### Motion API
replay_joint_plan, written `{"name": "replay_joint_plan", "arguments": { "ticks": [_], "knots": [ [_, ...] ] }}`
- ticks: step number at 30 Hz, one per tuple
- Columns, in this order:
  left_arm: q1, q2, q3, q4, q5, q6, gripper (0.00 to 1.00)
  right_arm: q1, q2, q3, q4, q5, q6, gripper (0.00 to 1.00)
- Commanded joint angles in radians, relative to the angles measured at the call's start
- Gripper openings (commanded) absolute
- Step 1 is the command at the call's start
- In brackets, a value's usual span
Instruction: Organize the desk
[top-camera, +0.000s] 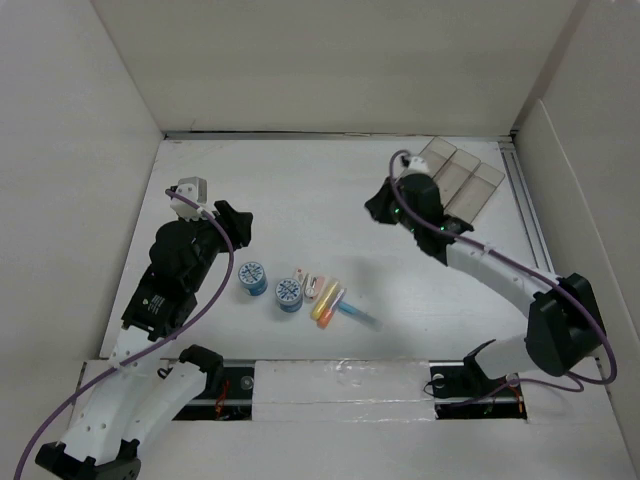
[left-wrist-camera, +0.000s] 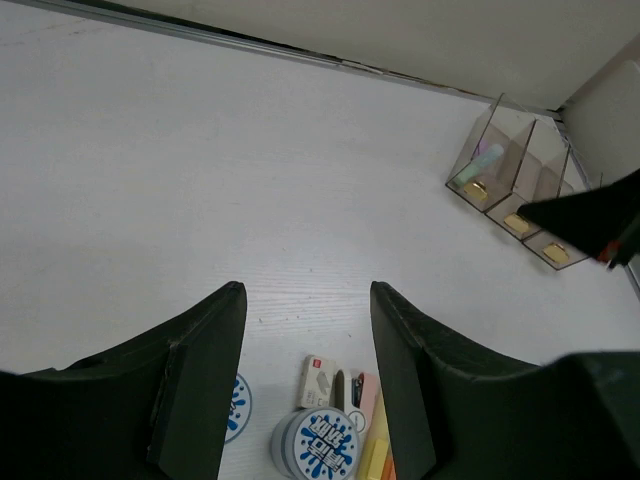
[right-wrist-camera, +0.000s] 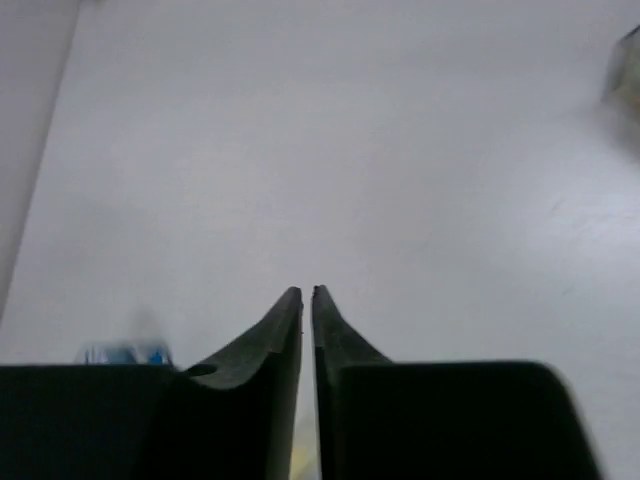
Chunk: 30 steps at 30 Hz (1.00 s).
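right hand (right-wrist-camera: 307, 292), pointy black tips pressed together, empty | left hand (left-wrist-camera: 305, 290) spread, empty, near two round blue-white tins (top-camera: 253, 279) (top-camera: 288, 293) | one clear tan three-slot tray (top-camera: 462, 172) far right | flat matte white table (top-camera: 300, 190) under it all, beige walls (top-camera: 80, 150) around

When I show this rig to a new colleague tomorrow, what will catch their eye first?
Probably the bright cluster at the front middle of the desk: two blue-and-white round tins beside orange and yellow markers. Next, the translucent three-compartment tray in the far right corner, with the right pincer shut beside it. The left pincer hangs open close to the cluster.
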Motion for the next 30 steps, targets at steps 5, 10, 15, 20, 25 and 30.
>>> {"name": "replay_joint_plan", "arguments": {
  "ticks": [5, 10, 15, 20, 25, 30],
  "knots": [
    [0.005, 0.005, -0.001, 0.049, 0.022, 0.011, 0.48, 0.366, -0.125, -0.228, -0.274, -0.040, -0.099, 0.63],
    [0.005, 0.007, 0.000, 0.045, 0.011, 0.013, 0.48, 0.545, -0.224, -0.301, -0.411, -0.040, -0.015, 0.94],
    [0.005, 0.007, -0.001, 0.046, 0.008, 0.011, 0.48, 0.554, -0.212, -0.301, -0.463, -0.006, 0.051, 0.93],
    [0.005, 0.004, -0.001, 0.046, 0.008, 0.011, 0.48, 0.584, -0.086, -0.271, -0.477, 0.006, 0.059, 0.87],
    [0.005, -0.002, -0.001, 0.045, 0.005, 0.011, 0.48, 0.608, 0.009, -0.223, -0.491, 0.064, 0.065, 0.67],
    [0.005, -0.002, -0.001, 0.043, 0.005, 0.013, 0.48, 0.608, 0.031, -0.211, -0.575, 0.086, 0.126, 0.14]
  ]
}}
